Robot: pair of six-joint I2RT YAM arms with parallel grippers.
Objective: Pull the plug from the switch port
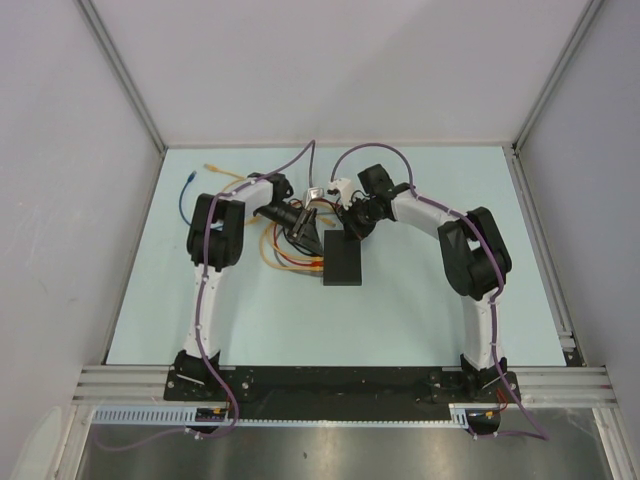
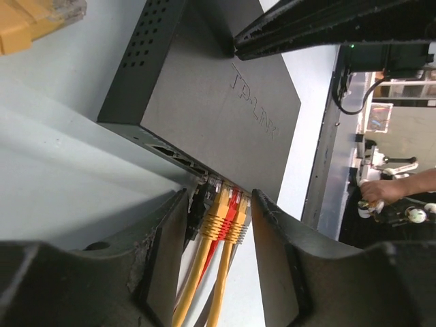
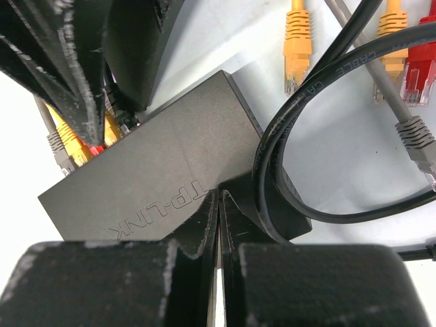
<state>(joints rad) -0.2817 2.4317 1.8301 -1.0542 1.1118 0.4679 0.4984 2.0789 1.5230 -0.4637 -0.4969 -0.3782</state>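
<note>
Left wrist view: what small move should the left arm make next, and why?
Probably close the left jaws. They stand open either side of the yellow plugs and red plug, all seated in the switch, apparently gripping nothing yet, while the shut right jaws rest on its top.

One switch (image 1: 342,262), two pincers (image 2: 219,197) (image 3: 218,194), two yellow port plugs (image 2: 216,221) (image 2: 238,231), one red plug (image 2: 234,199), one blue cable (image 1: 188,195)
</note>
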